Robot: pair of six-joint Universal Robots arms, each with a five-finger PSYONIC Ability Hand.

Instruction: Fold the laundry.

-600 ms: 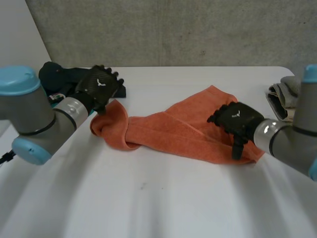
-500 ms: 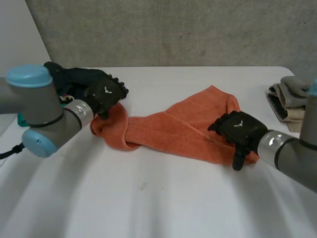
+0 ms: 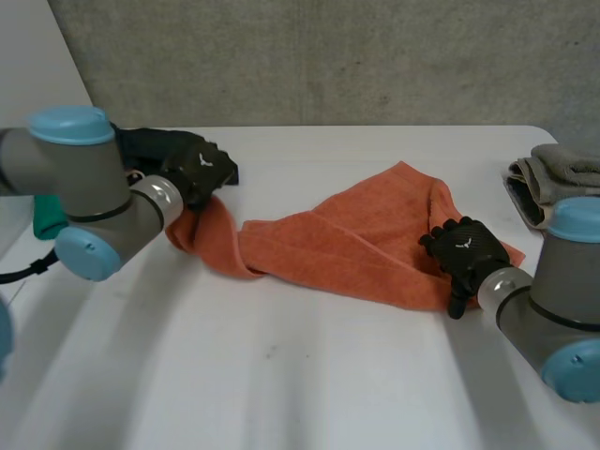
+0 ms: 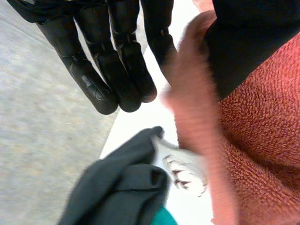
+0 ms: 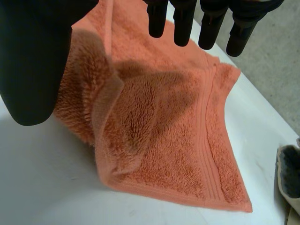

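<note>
I see the towel (image 3: 347,248) stretched across the middle of the table (image 3: 309,375). My left hand (image 3: 200,172) pinches its left end between the thumb and straight fingers (image 4: 93,84), near dark clothes (image 3: 155,145) at the far left edge. My right hand (image 3: 464,251) rests on the right end, fingers (image 5: 183,23) straight and spread. Folded cloths (image 3: 548,183) lie at the right edge.

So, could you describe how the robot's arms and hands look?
The left arm and right arm are thick grey tubes with light-blue caps on rounded joints and a silver wrist ring. The left hand and right hand are matt black, each with a white mark on its back.
</note>
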